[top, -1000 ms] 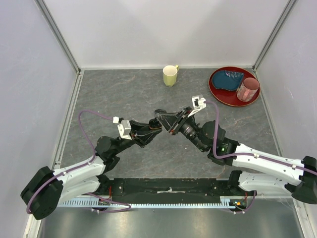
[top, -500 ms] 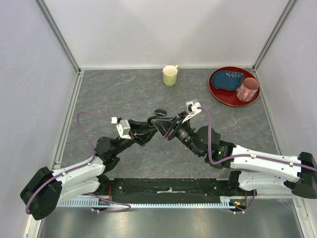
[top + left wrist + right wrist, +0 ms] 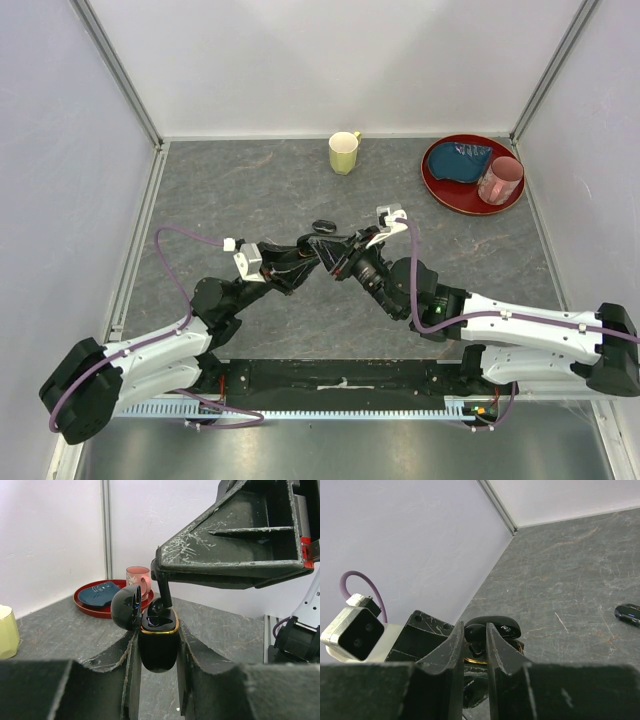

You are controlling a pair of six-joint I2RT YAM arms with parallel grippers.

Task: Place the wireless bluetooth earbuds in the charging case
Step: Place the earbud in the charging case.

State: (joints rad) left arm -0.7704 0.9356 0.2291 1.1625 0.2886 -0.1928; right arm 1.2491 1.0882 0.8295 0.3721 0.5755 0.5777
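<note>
My left fingers (image 3: 111, 672) are clenched on the charging case (image 3: 158, 642), one on each flank, holding it upright off the table (image 3: 240, 190) with its lid (image 3: 125, 608) swung open to the side. My right fingers (image 3: 451, 652) come down on the case from above, pinched on the first earbud (image 3: 475, 631). From the left wrist view this bud's rounded body (image 3: 156, 616) sits at the case's gold-rimmed mouth, in or just entering its well. I cannot tell whether it is pressed fully home, since my own fingers hide the seat. The second earbud (image 3: 322, 226) lies on the table just beyond the case, apart from both arms and untouched. It also shows as a small dark shape (image 3: 627, 613) at the edge of the right wrist view. By my reckoning the task is close to half done. One bud is going in, and what is left is to let go of it once it is seated, fetch the other from the table and place it in the free well beside the first.
</note>
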